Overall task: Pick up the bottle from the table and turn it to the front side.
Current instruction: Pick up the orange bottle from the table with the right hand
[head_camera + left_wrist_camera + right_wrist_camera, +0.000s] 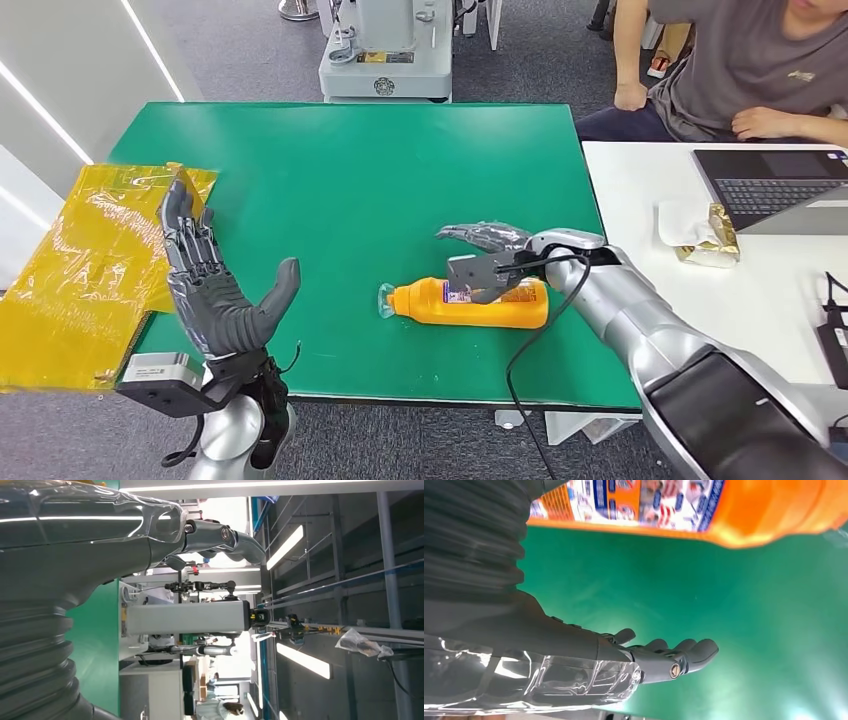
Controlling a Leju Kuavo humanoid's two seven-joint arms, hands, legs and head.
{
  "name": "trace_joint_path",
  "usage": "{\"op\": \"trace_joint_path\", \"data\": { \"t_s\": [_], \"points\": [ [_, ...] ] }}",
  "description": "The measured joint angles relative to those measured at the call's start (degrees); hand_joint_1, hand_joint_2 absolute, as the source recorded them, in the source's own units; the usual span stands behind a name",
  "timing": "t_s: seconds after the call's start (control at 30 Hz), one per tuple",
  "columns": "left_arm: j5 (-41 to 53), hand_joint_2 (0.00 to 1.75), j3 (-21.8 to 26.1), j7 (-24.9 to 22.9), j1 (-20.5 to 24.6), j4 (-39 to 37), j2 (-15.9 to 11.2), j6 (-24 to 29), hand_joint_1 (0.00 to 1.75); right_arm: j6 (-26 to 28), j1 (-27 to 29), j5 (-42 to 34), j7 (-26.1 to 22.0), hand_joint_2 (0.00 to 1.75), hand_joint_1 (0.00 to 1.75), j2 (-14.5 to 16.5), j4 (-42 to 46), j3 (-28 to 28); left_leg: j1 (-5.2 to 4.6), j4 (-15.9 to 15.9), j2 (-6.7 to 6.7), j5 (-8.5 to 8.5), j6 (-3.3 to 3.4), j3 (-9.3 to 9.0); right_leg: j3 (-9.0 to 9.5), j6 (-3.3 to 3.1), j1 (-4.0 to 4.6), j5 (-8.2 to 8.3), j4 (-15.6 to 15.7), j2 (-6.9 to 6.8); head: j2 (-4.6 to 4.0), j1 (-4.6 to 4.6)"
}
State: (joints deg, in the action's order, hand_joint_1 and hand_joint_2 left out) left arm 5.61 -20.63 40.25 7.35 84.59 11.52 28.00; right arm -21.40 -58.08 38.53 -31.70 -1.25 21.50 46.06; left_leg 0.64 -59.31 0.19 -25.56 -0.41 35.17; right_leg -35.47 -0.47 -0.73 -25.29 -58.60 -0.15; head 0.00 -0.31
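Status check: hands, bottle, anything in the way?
Right hand open over bottle, not gripping. Left hand open, raised. Bottle on its side on table. Nothing blocking.

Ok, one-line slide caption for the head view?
Open right hand poised above the orange bottle lying on the green table; left hand raised, open.

The left robot hand (215, 290) is held upright on its raised silver arm, palm turned inward, with the fingers (185, 235) extended and close together and the thumb spread to the side. The right robot hand (487, 258) is reached forward from a bent silver arm, fingers stretched out and close together, nothing being gripped.
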Motion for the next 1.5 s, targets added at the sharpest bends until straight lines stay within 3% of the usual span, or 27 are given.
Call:
{"op": "trace_joint_path", "data": {
  "t_s": [0.33,0.93,1.5],
  "points": [
    [0.29,1.75,0.0,-0.01,0.0,-0.79,0.09,-0.24,0.0,0.42,1.16,-0.34,0.59,1.75,0.0,-0.97,-1.02,0.91,0.01,0.0,0.02,0.0,0.0,-0.01,0.0,0.0,0.0,0.0,0.0,0.03,0.0,0.0],
    [0.16,1.75,0.0,0.0,-0.24,-1.79,0.11,1.13,0.0,4.52,1.91,1.73,5.94,1.75,0.0,-3.04,-2.29,5.35,0.0,0.0,0.01,0.0,0.0,0.0,0.0,0.0,0.0,0.0,0.0,0.02,0.0,0.01],
    [-0.8,1.75,0.0,0.0,-1.18,-1.79,-0.09,1.9,0.0,4.84,2.77,1.04,7.12,1.75,0.0,-5.01,-2.98,7.33,0.01,0.0,0.04,-0.01,0.02,-0.03,0.01,0.0,0.0,0.0,0.0,0.04,0.0,0.0]
  ]
}}
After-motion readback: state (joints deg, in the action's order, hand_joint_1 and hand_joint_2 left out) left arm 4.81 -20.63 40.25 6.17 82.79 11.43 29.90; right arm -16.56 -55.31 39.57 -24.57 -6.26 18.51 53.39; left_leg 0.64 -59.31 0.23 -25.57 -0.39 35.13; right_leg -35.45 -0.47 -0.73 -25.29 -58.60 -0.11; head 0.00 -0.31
